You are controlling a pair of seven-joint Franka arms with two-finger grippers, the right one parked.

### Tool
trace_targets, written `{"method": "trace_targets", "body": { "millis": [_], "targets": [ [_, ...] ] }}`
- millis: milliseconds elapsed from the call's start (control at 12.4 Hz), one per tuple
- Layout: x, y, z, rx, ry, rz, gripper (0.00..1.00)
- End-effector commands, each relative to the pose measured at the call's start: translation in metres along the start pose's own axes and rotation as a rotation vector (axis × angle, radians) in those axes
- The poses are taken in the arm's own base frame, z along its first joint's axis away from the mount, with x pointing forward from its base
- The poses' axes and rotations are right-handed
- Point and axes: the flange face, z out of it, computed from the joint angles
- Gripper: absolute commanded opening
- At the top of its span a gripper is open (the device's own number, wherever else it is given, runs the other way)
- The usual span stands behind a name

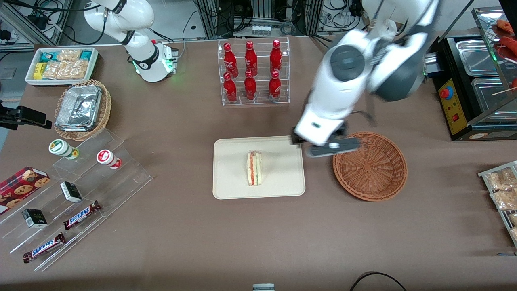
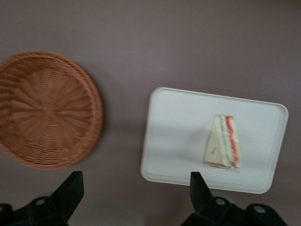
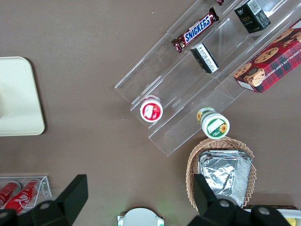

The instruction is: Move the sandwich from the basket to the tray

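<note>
sandwich (image 1: 254,168) sits mid-frame on the tray (image 1: 230,190), gripper (image 2: 134,197) hovering empty and spread, so only a careless retreat could clip the basket (image 1: 369,165).

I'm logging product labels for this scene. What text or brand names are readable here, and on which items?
"SNICKERS": on the bar on the acrylic step rack.
"SNICKERS": on one more bar on that rack.
Cookie box, small dark cartons, round-lidded cups and red bottles: print too small to read.
Sandwich, tray, basket: no text.
The end effector is open, above the table between tray and basket.
</note>
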Motion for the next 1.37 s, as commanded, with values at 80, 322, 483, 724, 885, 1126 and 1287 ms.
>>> {"method": "trace_targets", "body": {
  "millis": [80, 322, 483, 724, 885, 1126, 1287],
  "targets": [
    [0.008, -0.080, -0.033, 0.026, -0.043, 0.066, 1.00],
    [0.018, -0.150, -0.048, 0.030, -0.041, 0.111, 1.00],
    [0.025, -0.193, -0.059, 0.024, -0.036, 0.141, 1.00],
    [0.025, -0.237, -0.076, -0.005, -0.058, 0.186, 1.00],
    [0.021, -0.257, -0.084, -0.003, -0.068, 0.214, 1.00],
    [0.018, -0.278, -0.092, -0.005, -0.070, 0.213, 1.00],
    [0.016, -0.282, -0.094, -0.004, -0.073, 0.216, 1.00]
  ]
}}
